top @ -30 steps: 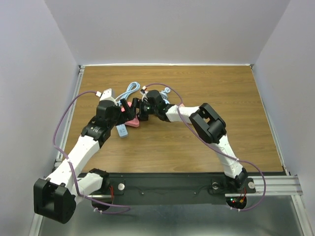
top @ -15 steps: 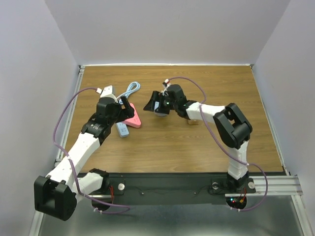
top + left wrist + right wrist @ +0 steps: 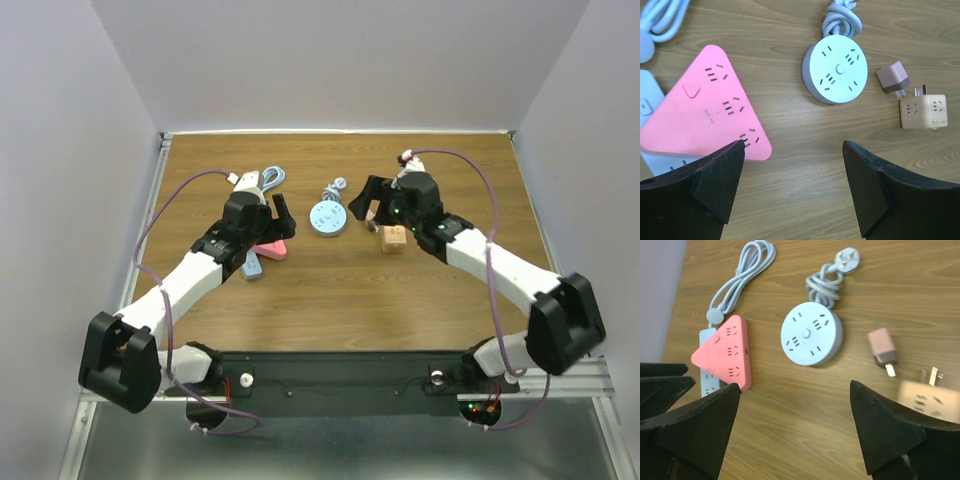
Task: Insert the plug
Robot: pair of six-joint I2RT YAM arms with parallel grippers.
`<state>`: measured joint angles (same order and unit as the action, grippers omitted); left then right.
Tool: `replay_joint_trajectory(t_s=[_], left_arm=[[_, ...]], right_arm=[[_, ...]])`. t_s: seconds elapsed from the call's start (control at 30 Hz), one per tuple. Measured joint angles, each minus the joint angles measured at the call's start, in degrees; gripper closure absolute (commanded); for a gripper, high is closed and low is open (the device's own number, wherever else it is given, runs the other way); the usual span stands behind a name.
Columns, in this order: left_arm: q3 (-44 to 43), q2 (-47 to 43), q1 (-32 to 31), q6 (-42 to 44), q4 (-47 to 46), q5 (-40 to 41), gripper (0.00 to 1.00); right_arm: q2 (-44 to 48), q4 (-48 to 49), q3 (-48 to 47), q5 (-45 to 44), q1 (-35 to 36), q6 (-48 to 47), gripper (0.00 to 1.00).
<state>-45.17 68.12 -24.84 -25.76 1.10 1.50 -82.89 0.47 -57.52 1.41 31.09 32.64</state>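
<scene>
Left zone: the left gripper (image 3: 792, 155) hangs above the wooden table (image 3: 790, 200) with its jaws spread wide and nothing between them. Its black fingers (image 3: 715, 175) are wedge-shaped with a matte finish. In the left wrist view you see the left finger over the near corner of the pink triangular power strip (image 3: 710, 110). This strip is smooth plastic with rounded corners, several socket groups and one button on its top face. It lies partly over a pale blue rectangular power strip (image 3: 647, 100), whose pale blue cord (image 3: 665, 20) runs in loops toward the far edge.

Centre zone: locate the round socket hub (image 3: 836, 72), a pale disc with socket groups ringed around a centre button. Its grey-blue cord (image 3: 824, 285) is coiled tightly at the far side and ends in a white plug (image 3: 848, 259).

Right zone: the mauve plug adapter (image 3: 892, 77), a small cube with metal prongs, lies flat on the table, free of both grippers. It sits between the hub and the beige cube socket (image 3: 922, 111), just beside the cube. The cube has rounded edges, socket slots on its faces and metal prongs of its own. The right gripper (image 3: 795, 390) hovers above this group, jaws wide apart and empty.
</scene>
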Motion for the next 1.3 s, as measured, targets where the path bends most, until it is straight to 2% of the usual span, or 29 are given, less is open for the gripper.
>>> replay_joint_trajectory(t_s=[0.07,0.2,0.4,0.53,1.0,1.3], left_arm=[[0.0,1.6,-0.85,-0.04,-1.14,-0.28,0.1],[-0.85,5.33,-2.23,0.02,-3.08,-1.42,0.1],[-2.25,7.76,-3.15,0.72,-5.05,-2.54,0.1],[-2.4,7.85,-3.17,1.18,-5.64,-2.8,0.1],[-2.43,7.91,-3.17,1.22,-6.21,-3.48,0.11],[-2.43,9.07,-3.17,1.25,-6.58,-3.5,0.11]], right_arm=[[6.19,-3.87,2.03,-5.42,0.07,-0.74,0.04],[11.23,-8.46,5.33,-12.26,0.11,-0.46,0.04],[11.87,-14.23,14.8,-17.55,0.11,2.27,0.04],[11.67,-16.76,16.83,-20.48,0.11,3.69,0.04],[4.33,-7.72,20.33,-21.59,0.11,4.74,0.04],[2.47,3.8,24.37,-21.9,0.11,4.94,0.05]])
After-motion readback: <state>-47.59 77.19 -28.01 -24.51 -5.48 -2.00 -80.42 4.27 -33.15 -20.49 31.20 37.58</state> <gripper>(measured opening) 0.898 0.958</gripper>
